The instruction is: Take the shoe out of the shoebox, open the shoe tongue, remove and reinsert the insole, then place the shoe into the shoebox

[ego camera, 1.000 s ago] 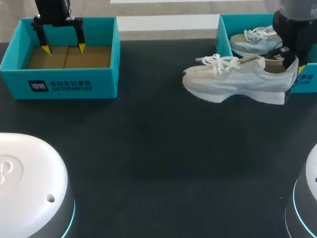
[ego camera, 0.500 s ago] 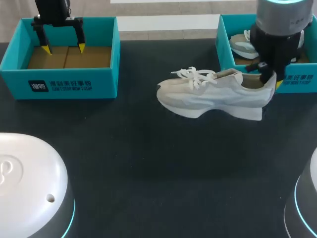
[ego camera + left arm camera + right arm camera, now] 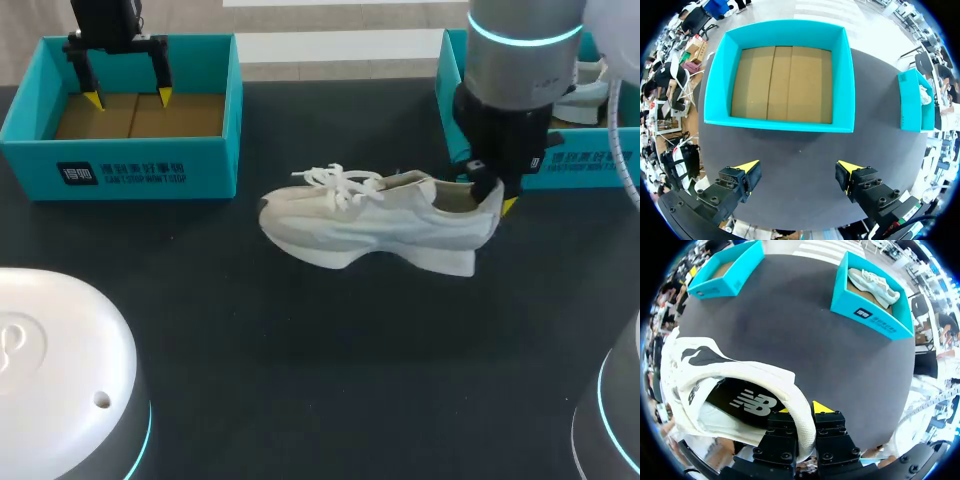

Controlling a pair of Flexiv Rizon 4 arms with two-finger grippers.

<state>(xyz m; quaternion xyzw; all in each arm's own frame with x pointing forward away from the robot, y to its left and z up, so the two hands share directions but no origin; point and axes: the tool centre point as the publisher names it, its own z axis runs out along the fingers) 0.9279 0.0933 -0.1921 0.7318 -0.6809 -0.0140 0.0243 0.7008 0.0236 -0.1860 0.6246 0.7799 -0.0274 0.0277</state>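
A white lace-up shoe (image 3: 370, 220) hangs lengthwise over the middle of the table, toe to the left. My right gripper (image 3: 495, 195) is shut on its heel collar. In the right wrist view the heel rim (image 3: 797, 415) runs between the fingers of the right gripper (image 3: 800, 415), and the dark insole (image 3: 740, 400) shows inside the shoe (image 3: 730, 375). The sole does not touch the table. My left gripper (image 3: 125, 97) hangs open over the empty teal shoebox (image 3: 120, 165) at the back left, seen from above as the box (image 3: 785, 82) ahead of the open left gripper (image 3: 800, 177).
A second teal box (image 3: 590, 165) at the back right holds another pale shoe (image 3: 590, 100); it also shows as the box (image 3: 872, 300) ahead of the right gripper. The dark table (image 3: 330, 350) stretches bare in front of the held shoe. Two round white arm bases fill the near corners.
My right arm has carried the shoe leftward, away from the right box toward the table's middle. The left arm has stayed still over its box.
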